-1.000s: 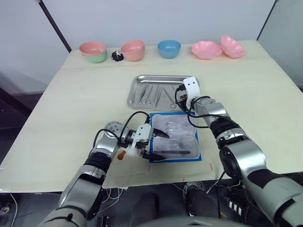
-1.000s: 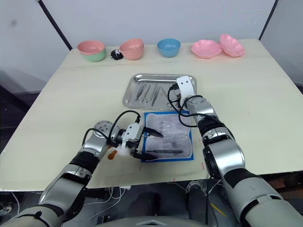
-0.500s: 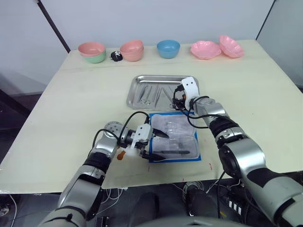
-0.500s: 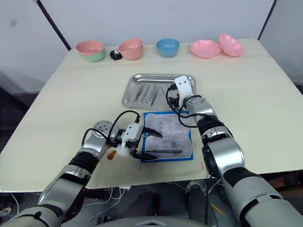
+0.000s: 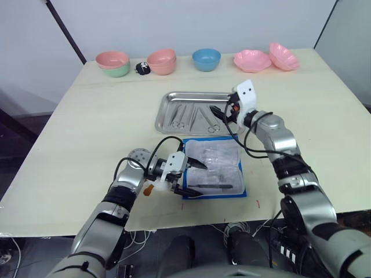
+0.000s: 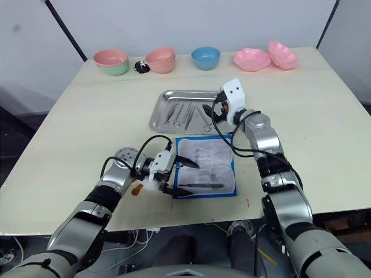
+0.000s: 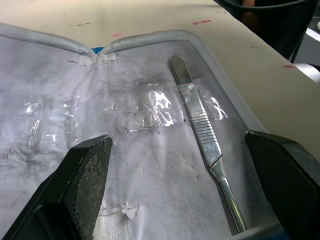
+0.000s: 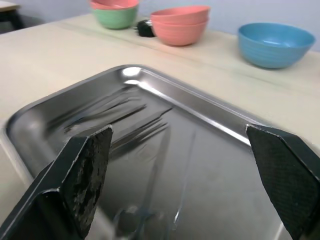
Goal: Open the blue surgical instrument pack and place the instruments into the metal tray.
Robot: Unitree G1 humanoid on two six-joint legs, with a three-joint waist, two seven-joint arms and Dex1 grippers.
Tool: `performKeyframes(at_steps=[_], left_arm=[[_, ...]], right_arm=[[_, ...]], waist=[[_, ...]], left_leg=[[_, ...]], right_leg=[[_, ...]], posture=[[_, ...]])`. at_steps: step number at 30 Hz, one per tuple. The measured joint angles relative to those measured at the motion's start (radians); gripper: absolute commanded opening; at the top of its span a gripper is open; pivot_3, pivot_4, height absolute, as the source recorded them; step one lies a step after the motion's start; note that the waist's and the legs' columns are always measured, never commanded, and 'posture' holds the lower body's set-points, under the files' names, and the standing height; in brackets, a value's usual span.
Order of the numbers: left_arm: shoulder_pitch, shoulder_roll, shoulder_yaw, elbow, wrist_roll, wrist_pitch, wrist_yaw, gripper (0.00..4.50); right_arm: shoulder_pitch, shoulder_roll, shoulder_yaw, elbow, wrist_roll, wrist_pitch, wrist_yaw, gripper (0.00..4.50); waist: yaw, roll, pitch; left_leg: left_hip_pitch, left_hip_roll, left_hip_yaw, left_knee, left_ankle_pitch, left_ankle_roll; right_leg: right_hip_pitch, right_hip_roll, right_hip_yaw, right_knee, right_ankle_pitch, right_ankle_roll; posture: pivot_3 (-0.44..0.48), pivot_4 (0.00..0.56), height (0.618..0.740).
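The table (image 5: 69, 127) carries the metal tray (image 5: 164, 110) toward its far middle, with several instruments (image 5: 179, 116) already lying inside it, ring-handled pieces among them. Just in front of the tray lies the blue surgical instrument pack (image 5: 215, 167), opened flat with its pale lining and crinkled clear film uppermost and its blue border showing around the edge. One slim silver scalpel handle (image 7: 200, 125) rests on the lining along the pack's near edge; by appearance it is the last piece to be moved. The left gripper (image 5: 188, 174) hovers low over the pack's left side with its fingers spread wide and nothing between them, the scalpel handle lying between and beyond the two fingertips in the left wrist view. The right gripper (image 5: 223, 113) is held over the right end of the tray, fingers likewise parted and empty. In my judgement the step in hand is the pickup of that scalpel handle. It should be taken across its ribbed mid-section, fingers lowered until they straddle the shaft, then closed squarely so the flat tool does not skid or pinch the loose film. A clean vertical lift should follow, to leave the pack lying where it is.
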Motion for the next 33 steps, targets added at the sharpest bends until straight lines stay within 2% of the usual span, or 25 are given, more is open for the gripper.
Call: performKeyframes(at_steps=[4, 9, 12, 17, 19, 24, 25, 27, 33], left_arm=[[-0.006, -0.005, -0.003, 0.006, 0.000, -0.002, -0.005, 4.50], [-0.014, -0.004, -0.008, 0.016, 0.000, -0.004, -0.010, 4.50], [-0.022, -0.005, -0.014, 0.021, 0.000, -0.007, -0.011, 4.50], [-0.027, -0.005, -0.018, 0.029, 0.000, -0.012, -0.013, 4.50], [-0.028, -0.005, -0.019, 0.032, 0.000, -0.018, -0.013, 4.50], [-0.030, -0.006, -0.020, 0.035, 0.000, -0.020, -0.014, 4.50], [-0.034, -0.008, -0.022, 0.041, 0.000, -0.024, -0.014, 4.50], [-0.034, -0.009, -0.021, 0.045, -0.001, -0.028, -0.014, 4.50], [-0.040, -0.008, -0.022, 0.064, -0.002, -0.040, -0.018, 4.50]], right_arm=[[0.178, -0.077, 0.023, -0.214, 0.036, 0.020, 0.097, 4.44], [0.366, -0.240, 0.013, -0.436, 0.106, 0.010, 0.252, 4.44], [0.495, -0.406, -0.027, -0.563, 0.193, -0.013, 0.410, 4.44], [0.585, -0.556, -0.127, -0.637, 0.316, -0.008, 0.561, 4.44], [0.618, -0.622, -0.212, -0.656, 0.392, -0.011, 0.641, 4.44], [0.642, -0.666, -0.269, -0.669, 0.452, -0.005, 0.695, 4.44], [0.676, -0.728, -0.347, -0.685, 0.536, 0.034, 0.766, 4.44], [0.707, -0.793, -0.415, -0.683, 0.582, 0.057, 0.831, 4.44], [0.748, -0.848, -0.504, -0.681, 0.641, 0.111, 0.887, 4.44]], waist=[[0.008, -0.001, 0.000], [0.011, -0.003, 0.002], [0.013, -0.006, 0.004], [0.013, -0.010, 0.006], [0.014, -0.011, 0.007], [0.015, -0.011, 0.007], [0.016, -0.011, 0.007], [0.016, -0.011, 0.007], [0.015, -0.011, 0.007]], left_leg=[[0.000, 0.000, 0.000, 0.000, 0.000, 0.000], [0.000, 0.000, 0.000, 0.000, 0.000, 0.000], [0.000, 0.000, 0.000, 0.000, 0.000, 0.000], [0.000, 0.000, 0.000, 0.001, 0.000, 0.000], [0.000, 0.000, 0.000, 0.001, 0.000, 0.000], [0.000, 0.000, 0.000, 0.001, 0.000, 0.000], [0.000, 0.000, 0.001, 0.001, 0.000, 0.000], [0.000, 0.000, 0.000, 0.001, 0.000, 0.000], [0.000, 0.001, 0.000, 0.001, 0.000, 0.000]], right_leg=[[0.000, 0.000, 0.000, 0.000, 0.000, 0.000], [0.000, 0.000, 0.000, -0.001, -0.001, -0.001], [0.000, 0.000, 0.000, -0.001, -0.001, -0.002], [0.000, 0.000, 0.000, -0.002, -0.002, -0.002], [0.000, 0.000, 0.000, -0.002, -0.002, -0.002], [0.000, 0.000, -0.001, -0.002, -0.002, -0.002], [0.000, 0.000, -0.001, -0.003, -0.002, -0.002], [0.001, -0.001, -0.001, -0.003, -0.002, -0.003], [0.002, 0.000, -0.001, -0.003, -0.003, -0.003]], posture=[[0.000, 0.150, 0.740], [0.000, 0.150, 0.740], [0.000, 0.150, 0.740], [0.000, 0.150, 0.740], [0.000, 0.150, 0.740], [0.000, 0.150, 0.740], [0.000, 0.150, 0.740], [0.000, 0.150, 0.740], [0.000, 0.150, 0.740]])
